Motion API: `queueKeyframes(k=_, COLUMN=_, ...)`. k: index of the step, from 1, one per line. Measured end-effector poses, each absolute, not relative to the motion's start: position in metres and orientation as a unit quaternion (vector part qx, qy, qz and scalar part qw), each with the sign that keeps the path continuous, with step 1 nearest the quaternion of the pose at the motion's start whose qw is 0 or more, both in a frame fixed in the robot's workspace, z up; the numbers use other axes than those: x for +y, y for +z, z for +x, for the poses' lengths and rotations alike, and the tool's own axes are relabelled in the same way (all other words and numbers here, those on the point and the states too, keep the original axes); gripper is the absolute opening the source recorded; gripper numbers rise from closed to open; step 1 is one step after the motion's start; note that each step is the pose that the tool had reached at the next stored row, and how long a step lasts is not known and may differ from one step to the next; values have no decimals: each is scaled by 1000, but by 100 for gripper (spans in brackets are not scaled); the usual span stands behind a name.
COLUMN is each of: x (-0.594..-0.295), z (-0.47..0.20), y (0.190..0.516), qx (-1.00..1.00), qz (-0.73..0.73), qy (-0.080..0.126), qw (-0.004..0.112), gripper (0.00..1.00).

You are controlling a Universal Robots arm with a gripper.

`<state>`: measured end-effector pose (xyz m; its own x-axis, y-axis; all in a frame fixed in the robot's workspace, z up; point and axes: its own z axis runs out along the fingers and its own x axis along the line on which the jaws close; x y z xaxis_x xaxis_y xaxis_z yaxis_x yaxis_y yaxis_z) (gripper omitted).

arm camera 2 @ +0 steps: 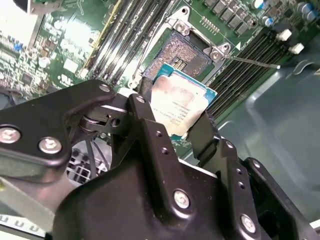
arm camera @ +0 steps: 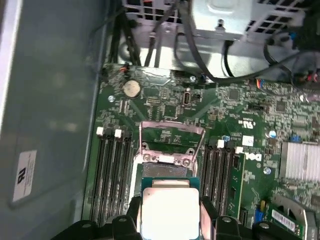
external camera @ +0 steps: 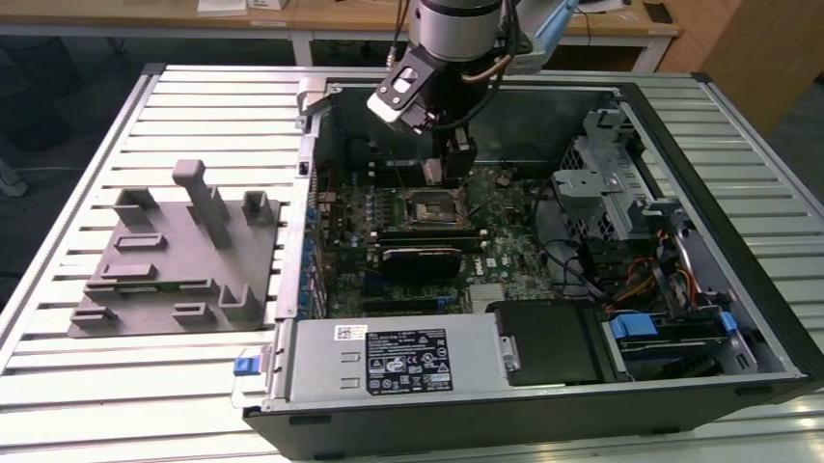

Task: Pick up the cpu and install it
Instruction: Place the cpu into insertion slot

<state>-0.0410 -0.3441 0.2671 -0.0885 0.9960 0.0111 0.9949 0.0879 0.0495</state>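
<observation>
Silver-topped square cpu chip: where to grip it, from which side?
Take the flat square CPU with the pale silver metal top by two opposite thin edges, coming down from the lid side. It is thin and flat, so only its rim gives parallel faces, and its underside should stay free for the open socket. The black gripper is shut on it exactly so.

The cpu (arm camera 2: 182, 102) sits between the two fingers (arm camera 2: 204, 136), touching both. Just past the fingers lies the open socket (arm camera 2: 189, 52) on the motherboard (arm camera: 165, 102), with memory slots (arm camera 2: 125, 30) on either side. All of this is inside the computer case (external camera: 541, 121) on the desk (external camera: 193, 96).
</observation>
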Motion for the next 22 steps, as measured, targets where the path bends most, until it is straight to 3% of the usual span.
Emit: queueKeyframes(k=22, x=-344, z=-41, y=242, qx=714, qz=700, qy=17, qw=18, gripper=54)
